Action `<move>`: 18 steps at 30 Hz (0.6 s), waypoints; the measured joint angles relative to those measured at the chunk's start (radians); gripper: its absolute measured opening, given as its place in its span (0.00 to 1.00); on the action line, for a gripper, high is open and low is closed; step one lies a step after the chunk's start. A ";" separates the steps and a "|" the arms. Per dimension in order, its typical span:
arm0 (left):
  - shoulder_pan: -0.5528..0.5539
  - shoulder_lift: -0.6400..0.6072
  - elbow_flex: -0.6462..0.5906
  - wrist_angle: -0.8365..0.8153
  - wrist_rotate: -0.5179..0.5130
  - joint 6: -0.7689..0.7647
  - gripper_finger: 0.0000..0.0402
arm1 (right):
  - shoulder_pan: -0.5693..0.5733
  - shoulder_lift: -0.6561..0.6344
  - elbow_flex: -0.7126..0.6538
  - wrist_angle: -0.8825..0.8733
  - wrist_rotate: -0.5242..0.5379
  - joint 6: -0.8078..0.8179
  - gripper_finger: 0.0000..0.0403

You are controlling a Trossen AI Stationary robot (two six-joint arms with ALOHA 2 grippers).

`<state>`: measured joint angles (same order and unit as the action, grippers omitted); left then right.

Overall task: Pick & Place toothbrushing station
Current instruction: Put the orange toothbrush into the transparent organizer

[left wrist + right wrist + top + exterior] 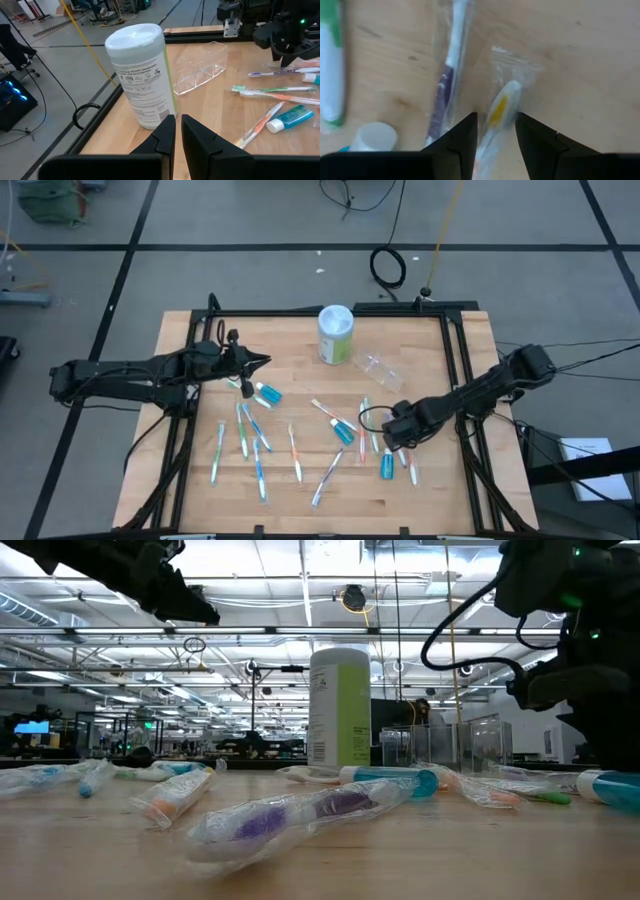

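Several wrapped toothbrushes (255, 442) with blue, green, orange and pink handles lie flat and scattered on the wooden table (190, 340). Teal toothpaste tubes (268, 392) lie among them. A clear plastic holder with compartments (380, 367) lies beside a white and green wipes canister (336, 333); both also show in the left wrist view (200, 75). My left gripper (262, 362) is shut and empty above the table's left half, pointing toward the canister (140, 75). My right gripper (495, 137) is open, low over the right-hand toothbrushes. Its fingers stand on either side of a wrapped yellow-and-white toothbrush (500, 107).
A purple-handled toothbrush (442, 95) and a toothpaste cap (375, 137) lie right beside my right gripper. Black frame rails (455, 370) run along the table's left, right and far edges. Bare wood shows at the far left corner and along the near edge.
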<state>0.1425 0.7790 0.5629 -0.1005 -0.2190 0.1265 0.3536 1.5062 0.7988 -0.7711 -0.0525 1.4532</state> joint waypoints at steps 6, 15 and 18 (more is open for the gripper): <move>0.000 0.000 0.000 0.000 0.000 0.000 0.09 | -0.001 0.010 0.002 0.012 0.007 -0.007 0.20; 0.000 0.000 0.000 -0.001 0.000 0.002 0.09 | -0.026 -0.092 -0.001 -0.052 0.046 -0.025 0.04; 0.000 0.000 0.000 -0.001 0.000 0.006 0.09 | -0.034 -0.177 0.006 -0.048 0.055 -0.069 0.03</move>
<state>0.1425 0.7790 0.5629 -0.1013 -0.2192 0.1328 0.3194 1.3296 0.8048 -0.8195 0.0027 1.3843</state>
